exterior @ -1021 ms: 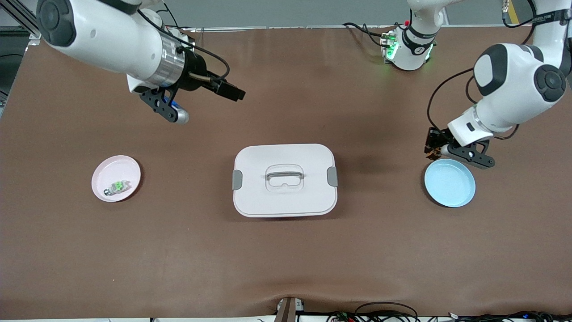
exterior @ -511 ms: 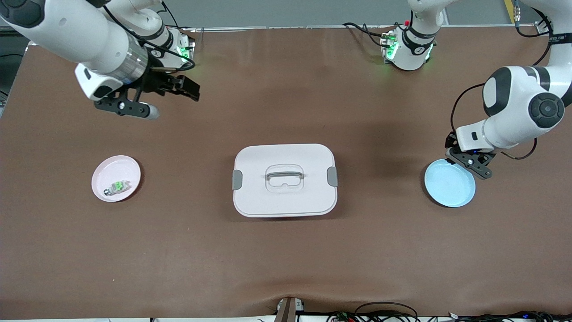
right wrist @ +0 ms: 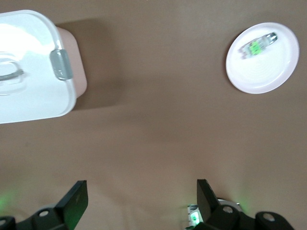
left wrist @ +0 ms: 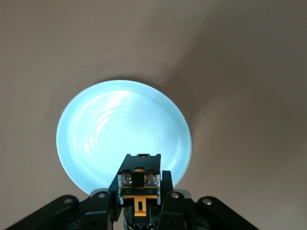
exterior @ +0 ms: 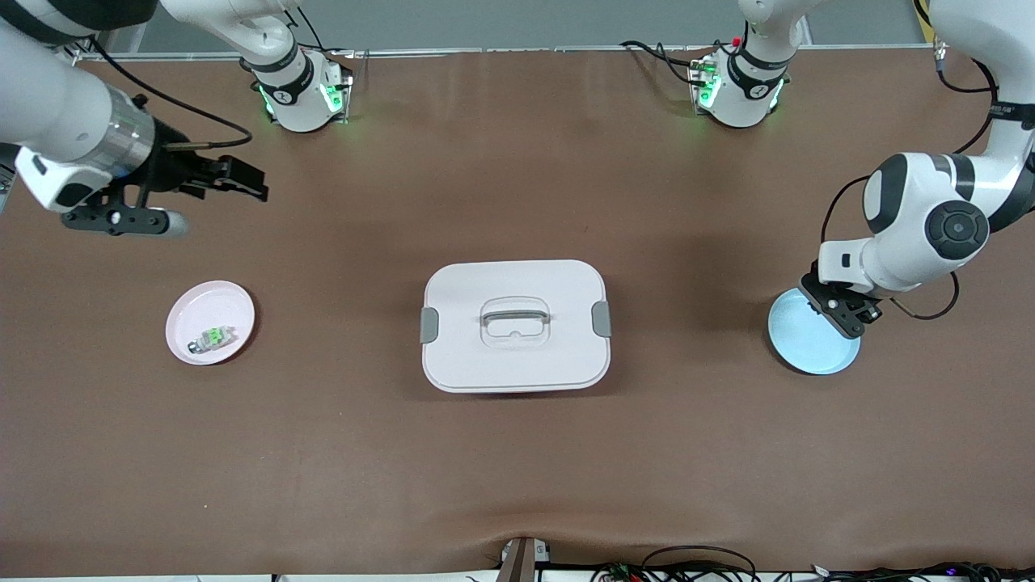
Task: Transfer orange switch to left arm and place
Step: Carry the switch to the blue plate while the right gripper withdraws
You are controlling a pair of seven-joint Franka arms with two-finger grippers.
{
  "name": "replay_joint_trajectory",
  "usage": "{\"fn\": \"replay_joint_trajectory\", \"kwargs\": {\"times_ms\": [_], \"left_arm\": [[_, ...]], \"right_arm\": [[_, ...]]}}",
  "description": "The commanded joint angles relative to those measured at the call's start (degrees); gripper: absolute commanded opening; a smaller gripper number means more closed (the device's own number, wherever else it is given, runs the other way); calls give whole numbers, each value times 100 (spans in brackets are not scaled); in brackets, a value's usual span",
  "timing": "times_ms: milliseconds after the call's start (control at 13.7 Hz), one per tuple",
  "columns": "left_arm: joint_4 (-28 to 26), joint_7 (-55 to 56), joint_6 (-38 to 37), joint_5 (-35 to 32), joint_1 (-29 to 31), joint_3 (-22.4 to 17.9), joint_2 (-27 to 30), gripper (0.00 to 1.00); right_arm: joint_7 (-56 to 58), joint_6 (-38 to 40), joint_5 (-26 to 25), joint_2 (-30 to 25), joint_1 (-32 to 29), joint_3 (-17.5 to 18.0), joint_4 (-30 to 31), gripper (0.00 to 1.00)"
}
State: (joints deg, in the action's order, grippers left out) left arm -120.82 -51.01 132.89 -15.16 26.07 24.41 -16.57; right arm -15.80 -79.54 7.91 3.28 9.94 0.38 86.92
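The orange switch [left wrist: 139, 184], a small black block with orange markings and two screws, sits clamped between the fingers of my left gripper [left wrist: 139, 194]. That gripper [exterior: 841, 311] hangs over the rim of the blue plate [exterior: 808, 346], the part of the rim toward the robots' bases. In the front view the wrist hides the switch. The white box [exterior: 515, 279] with grey latches stands mid-table, away from both grippers. My right gripper [exterior: 247, 179] is open and empty, up in the air over bare table at the right arm's end.
A pink plate [exterior: 226, 301] at the right arm's end holds a clear switch with green [exterior: 212, 337]; the right wrist view also shows this plate [right wrist: 261, 72] and the box [right wrist: 29, 62]. The blue plate [left wrist: 105, 129] has nothing in it.
My left gripper has carried the orange switch from beside the blue plate to over its rim. The right arm has swung away from the table's middle toward its own end, still open.
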Motion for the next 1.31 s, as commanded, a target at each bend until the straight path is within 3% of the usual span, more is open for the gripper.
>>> {"fn": "replay_joint_trajectory", "kwargs": {"times_ms": [0, 438, 1094, 1167, 1240], "left_arm": [[146, -1118, 613, -119, 319, 46, -521, 0], [278, -1887, 1045, -645, 434, 46, -1049, 0], [287, -1887, 1336, -1279, 425, 46, -1463, 0], [287, -1887, 1336, -1279, 425, 46, -1463, 11], [287, -1887, 1336, -1279, 425, 46, -1463, 52]], "right_arm": [[445, 35, -149, -117, -482, 102, 141, 100], [1061, 17, -438, -82, -1266, 102, 71, 100], [1518, -35, -747, -134, -1468, 102, -122, 100], [1570, -35, -747, -160, -1486, 102, -114, 100], [1580, -44, -747, -187, -1486, 102, -96, 100]]}}
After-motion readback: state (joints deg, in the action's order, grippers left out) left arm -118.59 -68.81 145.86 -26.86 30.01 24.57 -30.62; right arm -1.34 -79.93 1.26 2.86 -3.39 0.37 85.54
